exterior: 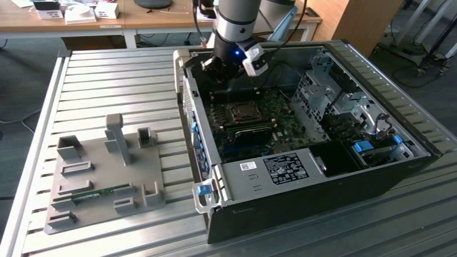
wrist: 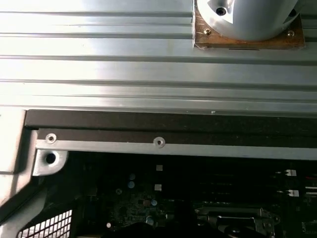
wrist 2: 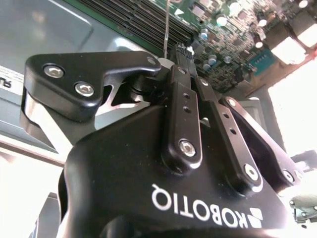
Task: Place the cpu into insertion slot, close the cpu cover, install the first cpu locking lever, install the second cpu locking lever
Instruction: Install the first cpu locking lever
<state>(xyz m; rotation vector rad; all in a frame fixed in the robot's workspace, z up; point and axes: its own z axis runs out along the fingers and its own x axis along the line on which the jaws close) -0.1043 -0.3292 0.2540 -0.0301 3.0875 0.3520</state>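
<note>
A black two-finger gripper (exterior: 216, 72) on the silver and black robot arm (exterior: 234, 21) hangs inside an open black computer case (exterior: 371, 176) that lies on a ribbed aluminium table (exterior: 114, 80). It is over the far end of the green circuit board (exterior: 286, 126). In the second wrist view the gripper (wrist 2: 168, 62) has its fingers (wrist 2: 184, 99) drawn together. A thin silver rod (wrist 2: 167, 25) rises just past the tips, and they do not clamp it. White lettering runs upside down across the gripper body.

The small square insertion slot with its silver metal rim (exterior: 243, 112) sits mid-board, nearer the camera than the gripper and apart from it. Whether the pale square cpu lies in it cannot be made out.

A large black printed label (exterior: 286, 167) sits on the case's grey metal panel; its print is too small to read. At the exterior view's left, a grey moulded fixture plate (exterior: 100, 160) holds a narrow green memory card (exterior: 93, 194).
</note>
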